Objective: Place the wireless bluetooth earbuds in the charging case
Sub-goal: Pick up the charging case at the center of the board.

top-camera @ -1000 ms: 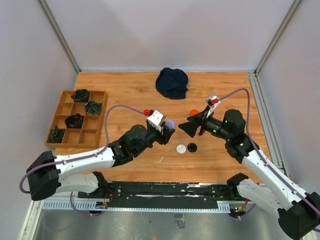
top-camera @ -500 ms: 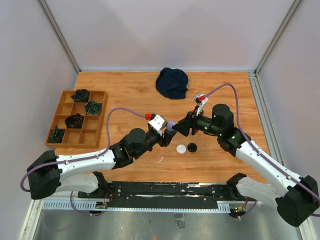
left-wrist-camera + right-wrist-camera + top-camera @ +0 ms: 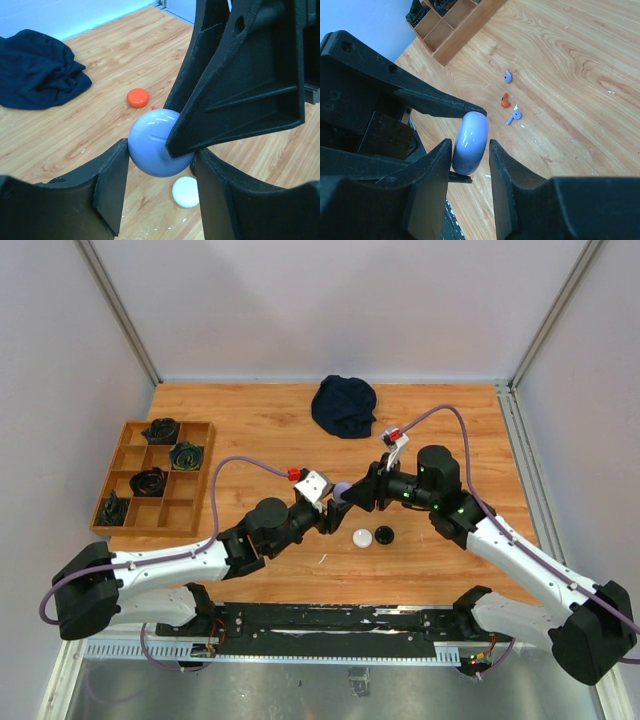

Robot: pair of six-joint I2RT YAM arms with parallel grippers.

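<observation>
While the two arms meet above the middle of the desk [image 3: 250,430], the left hand [image 3: 161,167] pinches a pale blue round case [image 3: 152,135] between its two fingers, one on each side of the rim. The right hand [image 3: 471,146] comes in from the opposite direction and grips the same case edge-on, its fingers [image 3: 432,175] pressed against the two flat faces. The case hangs in the air between the hands, clear of the wood.

Three earbuds [image 3: 506,101], two purple and one orange, lie loose on the desk below, near one another. A white case [image 3: 362,537] and a black case [image 3: 384,534] sit side by side just in front of the hands, and an orange case [image 3: 137,97] rests farther back. A dark cloth [image 3: 344,405] lies crumpled near the far edge. At the left stands a wooden tray [image 3: 205,475] of compartments holding dark coiled items.
</observation>
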